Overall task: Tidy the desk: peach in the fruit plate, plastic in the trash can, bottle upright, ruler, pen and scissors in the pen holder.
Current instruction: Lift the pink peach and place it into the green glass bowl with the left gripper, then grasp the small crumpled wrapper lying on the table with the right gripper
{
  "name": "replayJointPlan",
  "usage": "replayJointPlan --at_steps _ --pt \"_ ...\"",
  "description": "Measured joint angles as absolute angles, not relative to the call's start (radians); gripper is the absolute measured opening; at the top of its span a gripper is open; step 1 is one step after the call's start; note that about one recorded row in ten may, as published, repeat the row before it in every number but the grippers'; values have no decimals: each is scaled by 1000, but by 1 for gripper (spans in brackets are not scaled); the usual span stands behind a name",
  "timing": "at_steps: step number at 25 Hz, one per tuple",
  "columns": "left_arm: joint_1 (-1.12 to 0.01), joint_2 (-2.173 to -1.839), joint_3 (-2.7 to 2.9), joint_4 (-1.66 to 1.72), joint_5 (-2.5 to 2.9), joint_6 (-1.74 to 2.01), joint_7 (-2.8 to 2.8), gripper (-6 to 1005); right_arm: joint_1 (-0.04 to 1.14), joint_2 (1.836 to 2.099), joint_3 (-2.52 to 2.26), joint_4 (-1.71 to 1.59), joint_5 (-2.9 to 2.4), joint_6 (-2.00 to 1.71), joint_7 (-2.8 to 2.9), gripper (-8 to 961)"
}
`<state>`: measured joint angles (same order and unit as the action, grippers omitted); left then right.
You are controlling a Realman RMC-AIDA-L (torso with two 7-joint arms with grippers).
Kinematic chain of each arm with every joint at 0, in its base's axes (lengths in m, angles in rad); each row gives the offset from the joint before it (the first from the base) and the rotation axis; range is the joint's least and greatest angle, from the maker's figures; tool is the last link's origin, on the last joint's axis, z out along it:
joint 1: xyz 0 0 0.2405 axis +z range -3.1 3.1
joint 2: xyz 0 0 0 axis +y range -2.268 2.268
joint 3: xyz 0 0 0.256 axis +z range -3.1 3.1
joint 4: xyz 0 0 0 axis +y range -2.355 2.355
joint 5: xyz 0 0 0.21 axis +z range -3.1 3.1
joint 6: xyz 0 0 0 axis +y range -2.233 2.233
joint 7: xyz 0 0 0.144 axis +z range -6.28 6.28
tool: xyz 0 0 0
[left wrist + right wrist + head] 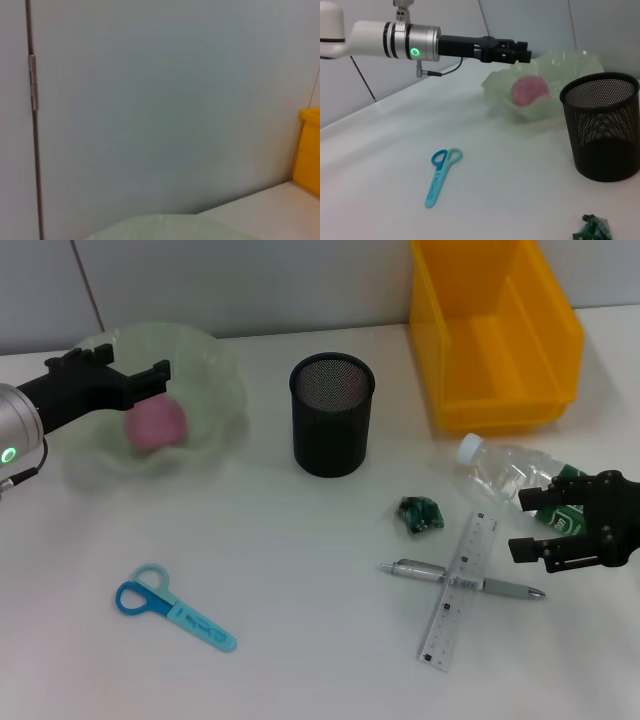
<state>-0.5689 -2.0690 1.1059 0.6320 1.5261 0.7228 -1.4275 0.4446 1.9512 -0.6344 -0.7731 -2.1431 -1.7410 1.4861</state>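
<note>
Head view takes in one white desk [300,660] carrying one of each thing, from largest down; one yellow trash can [490,335] at the far right, nothing visible inside it; one pale green fruit plate [215,370] at the far left, with one pink peach [155,423] lying in it; one black mesh pen holder [331,415] standing upright between plate and bin; one clear bottle [505,472] lying on its side in front of the trash can, white cap toward the pen holder; one clear ruler [460,590] lying across one silver pen [462,581], the two touching in a cross; one pair of blue scissors [172,607] at the near left, well apart from the rest; one small crumpled green plastic scrap [420,514] between the pen holder and the ruler.

Two arms show; the left arm reaches level over the fruit plate, and the left gripper [125,368] hangs above the peach with its fingers parted and nothing between them; the right wrist view shows that same gripper [512,51] clear of the fruit; the right gripper [560,523] is above the bottle's labelled end, fingers spread, not visibly clamped.
</note>
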Motion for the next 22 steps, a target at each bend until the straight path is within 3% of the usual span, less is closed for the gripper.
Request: replayJointPlan --at_steps 5,16,19,22 --pt "-556 -2065 1097 651 1523 831 -1430 864 443 1952 -631 -773 -2143 -1741 1484 833" --pt "-517 -2022 1071 764 1528 1519 -1542 864 441 1951 -625 -774 -2139 -1741 1482 832" --pt "-517 -2022 1078 764 1534 1547 -1549 864 443 1951 -626 -775 -2141 -1741 1483 832" --pt "-520 -2047 1105 758 1614 1593 -1557 864 445 1951 -626 -777 -2141 -1741 1483 832"
